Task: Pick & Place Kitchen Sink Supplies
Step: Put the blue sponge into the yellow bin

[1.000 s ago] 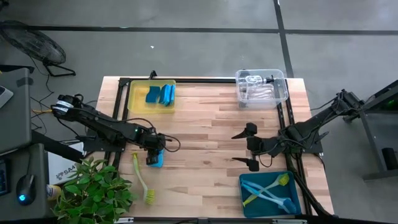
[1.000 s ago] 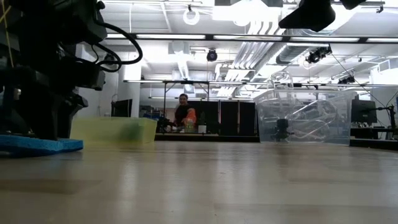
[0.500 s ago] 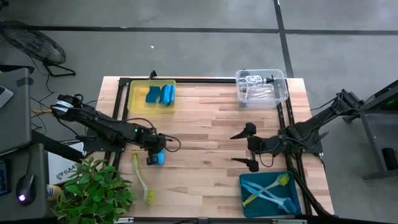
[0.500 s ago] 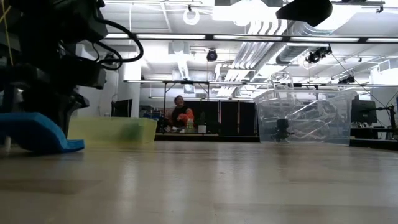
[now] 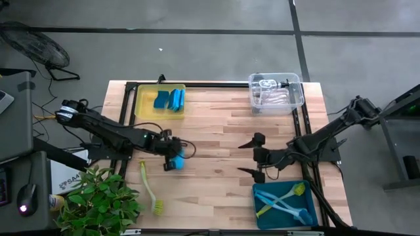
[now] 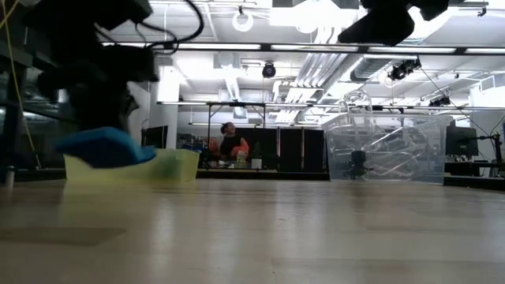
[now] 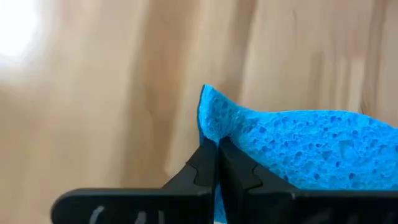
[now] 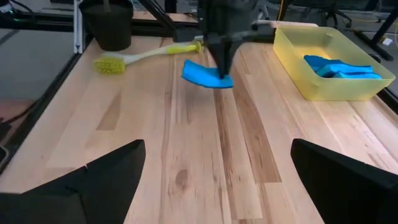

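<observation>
1. Since a second ago my left hand (image 5: 176, 159) has lifted the blue sponge (image 5: 175, 160) off the desk (image 5: 216, 131) and carried it a little toward the middle; a second ago the sponge lay flat on the wood.
2. From the low camera the sponge (image 6: 105, 147) hangs clear above the boards, in front of the yellow bin (image 6: 158, 166).
3. My left wrist camera shows both fingers (image 7: 205, 168) pressed together on one edge of the sponge (image 7: 298, 149), which bulges up at the pinch and shows its open pores.
4. My right hand (image 5: 251, 157) waits above the right half of the desk, near the teal bin (image 5: 285, 205), its fingers spread wide with nothing between them.
5. I see pale wooden planks, framed by a dark rail.
6. At the far edge sits the yellow bin (image 5: 160, 101) with more blue sponges (image 5: 169, 99) inside, and the clear bin (image 5: 276, 92) with small bottles.
7. One yellow-green brush (image 5: 149, 188) lies on the wood near the left front corner, beside the leafy plant (image 5: 98, 203).
8. Blue and yellow-green brushes (image 5: 282, 200) lie crossed in the teal bin.
9. Around the desk the floor is grey; behind it the low camera looks into a bright workshop with ceiling pipes, where a person (image 6: 231, 144) sits far off.
</observation>
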Controlling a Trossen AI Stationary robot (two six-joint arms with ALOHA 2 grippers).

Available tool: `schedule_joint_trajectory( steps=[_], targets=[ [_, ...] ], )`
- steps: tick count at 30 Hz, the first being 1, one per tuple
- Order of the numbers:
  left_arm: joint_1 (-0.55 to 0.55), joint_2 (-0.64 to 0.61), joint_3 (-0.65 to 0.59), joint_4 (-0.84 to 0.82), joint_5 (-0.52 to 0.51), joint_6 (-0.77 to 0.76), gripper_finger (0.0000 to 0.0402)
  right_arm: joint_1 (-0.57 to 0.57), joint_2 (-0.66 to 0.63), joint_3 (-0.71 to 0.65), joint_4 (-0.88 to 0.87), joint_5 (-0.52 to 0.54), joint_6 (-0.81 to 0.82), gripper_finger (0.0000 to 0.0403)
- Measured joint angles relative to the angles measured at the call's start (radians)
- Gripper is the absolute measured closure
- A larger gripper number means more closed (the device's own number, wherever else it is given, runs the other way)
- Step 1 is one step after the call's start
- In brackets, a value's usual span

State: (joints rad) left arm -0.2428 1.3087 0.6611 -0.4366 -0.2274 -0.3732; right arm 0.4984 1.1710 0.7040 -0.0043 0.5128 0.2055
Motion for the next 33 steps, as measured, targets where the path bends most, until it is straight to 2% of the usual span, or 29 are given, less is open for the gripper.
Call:
schedule_joint_trajectory(
  steps=[6, 9, 14, 19, 22, 27, 30, 33],
  targets=[
    [0.000, -0.001, 0.072, 0.000, -0.195, 0.010, 0.0401, 0.000, 0.065, 0.000, 0.050, 0.006, 0.003, 0.0006],
    [0.000, -0.001, 0.097, 0.016, -0.329, 0.007, 0.0401, 0.000, 0.094, 0.000, 0.087, 0.018, 0.003, 0.0006],
    [0.000, -0.002, 0.104, 0.179, -0.600, 0.003, 0.0401, 0.000, 0.175, 0.000, 0.261, 0.075, 0.003, 0.0006],
    [0.000, -0.002, 0.104, 0.384, -0.830, 0.057, 0.0401, -0.002, 0.311, 0.000, 0.523, 0.193, -0.028, 0.0006],
    [0.000, -0.002, 0.104, 0.526, -0.879, 0.141, 0.0401, -0.017, 0.403, 0.000, 0.714, 0.248, -0.087, 0.0006],
    [0.000, 0.006, 0.105, 0.684, -0.876, 0.256, 0.0401, -0.061, 0.519, 0.000, 0.987, 0.261, -0.183, 0.0006],
    [0.000, 0.024, 0.106, 0.749, -0.887, 0.283, 0.0401, -0.081, 0.544, 0.000, 1.061, 0.262, -0.205, 0.0006],
    [0.002, 0.053, 0.105, 0.825, -0.962, 0.326, 0.0401, -0.090, 0.545, 0.000, 1.073, 0.259, -0.211, 0.0006]
  ],
)
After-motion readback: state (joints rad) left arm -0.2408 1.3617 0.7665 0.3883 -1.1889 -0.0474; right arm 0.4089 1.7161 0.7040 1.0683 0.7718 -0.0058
